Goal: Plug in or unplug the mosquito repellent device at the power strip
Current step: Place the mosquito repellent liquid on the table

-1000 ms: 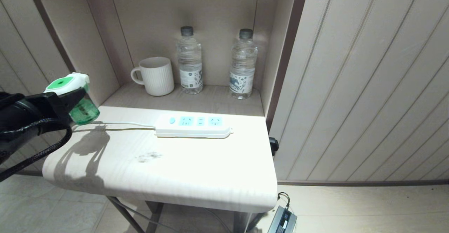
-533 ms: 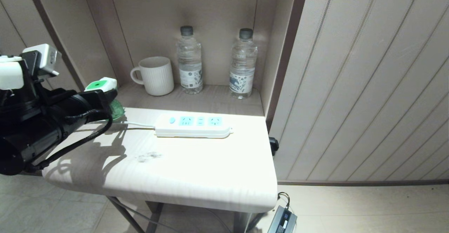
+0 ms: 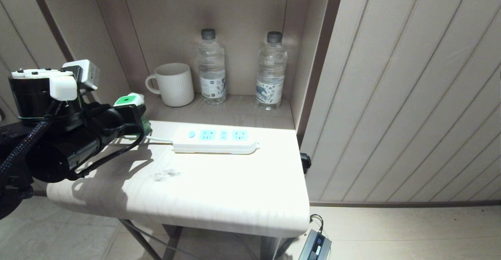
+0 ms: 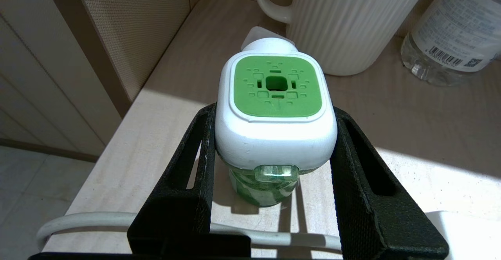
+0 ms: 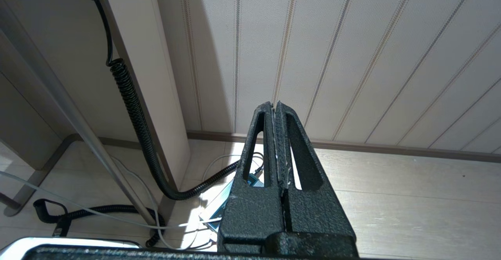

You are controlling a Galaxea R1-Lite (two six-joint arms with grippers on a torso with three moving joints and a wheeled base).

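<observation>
Head view: left claw (image 3: 135, 113) reaches in from the left over the worktop's (image 3: 203, 189) far-left part, gripping the mosquito repellent device (image 3: 128, 100) by its sides.
Left wrist view: two black, grainy, slotted fingers (image 4: 195, 162) press either flank of the device's smooth white housing; green square cap on top with a small square hole and tiny stamped marks.
Device shape: rounded white shoulders, translucent green bottle under it, a little clear tab on the front; it hangs above the white cord (image 4: 78, 222), upright.
Device place: left of the power strip (image 3: 215, 139), apart from it, nearer the mug (image 3: 174, 84) than the sockets.
Power strip: long flat glossy white bar, pale blue button and sockets facing up, nothing plugged in, cord trailing off to the left.
Mug texture: white, ribbed with fine vertical grooves, loop handle on the left.
Water bottles (image 3: 211, 66): two clear ridged plastic ones, dark caps, printed labels, standing at the back of the recess.
Worktop: pale wood grain, rounded corners, one dark smudge near the middle, strong light and the arm's shadow at the left.
Room: beige recessed niche, grooved wall panels, light floor.
Right claw (image 5: 276, 142): parked low beside the wall, textured black fingers pressed together, empty, coiled cable nearby.
</observation>
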